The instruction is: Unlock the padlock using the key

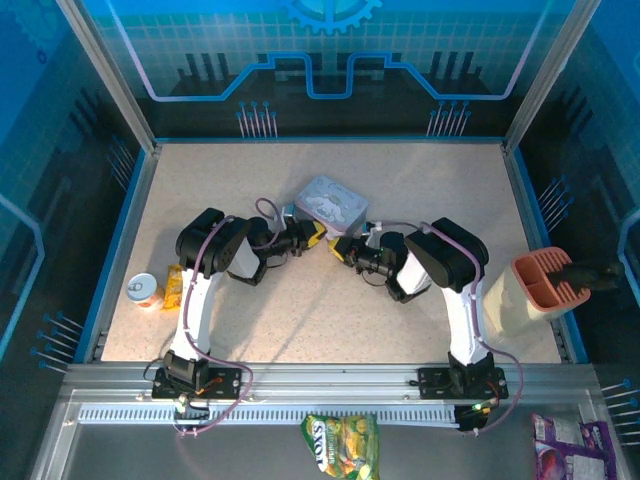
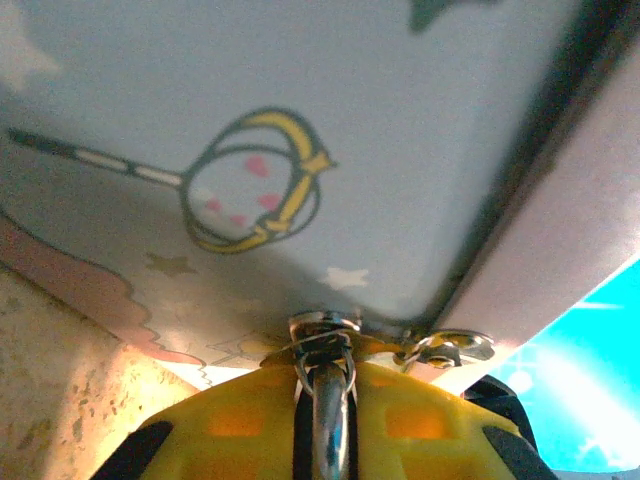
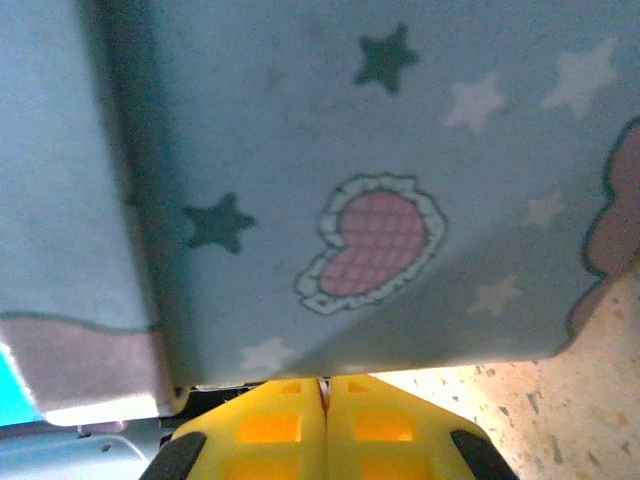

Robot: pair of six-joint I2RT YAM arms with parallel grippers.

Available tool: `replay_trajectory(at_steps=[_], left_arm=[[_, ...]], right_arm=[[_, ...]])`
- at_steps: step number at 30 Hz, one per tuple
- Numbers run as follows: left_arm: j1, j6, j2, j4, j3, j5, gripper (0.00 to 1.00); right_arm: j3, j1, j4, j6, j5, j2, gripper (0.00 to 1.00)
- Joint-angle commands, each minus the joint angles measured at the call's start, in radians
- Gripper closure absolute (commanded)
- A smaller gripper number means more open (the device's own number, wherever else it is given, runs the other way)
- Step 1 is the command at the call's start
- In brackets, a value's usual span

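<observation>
Left hand: fingers clamped on a thin silver metal piece that sticks out past the fingertips. A small ring lies just to its right. I cannot tell whether the piece is the padlock's loop or the key. The light blue tin sits directly ahead, very close.

Right hand: fingers together with nothing between them. The tin's lower edge is just ahead, and bare bench lies to the right.

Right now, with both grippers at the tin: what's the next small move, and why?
Probably ease the left gripper back from the tin. Its fingers pinch a silver metal part right against the tin's edge, and the right gripper is shut, holding nothing.
</observation>
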Motion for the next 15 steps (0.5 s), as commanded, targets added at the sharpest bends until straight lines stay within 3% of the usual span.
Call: replay_trajectory(at_steps=[1, 15], left_arm=[[-0.012, -0.012, 0.078, -0.114, -0.035, -0.002, 1.0], [-0.012, 0.026, 0.107, -0.108, -0.04, 0.056, 1.0]], right_arm=[[0.027, -0.006, 0.018, 0.026, 0.011, 0.03, 1.0], [0.013, -0.032, 0.024, 0.023, -0.026, -0.019, 1.0]])
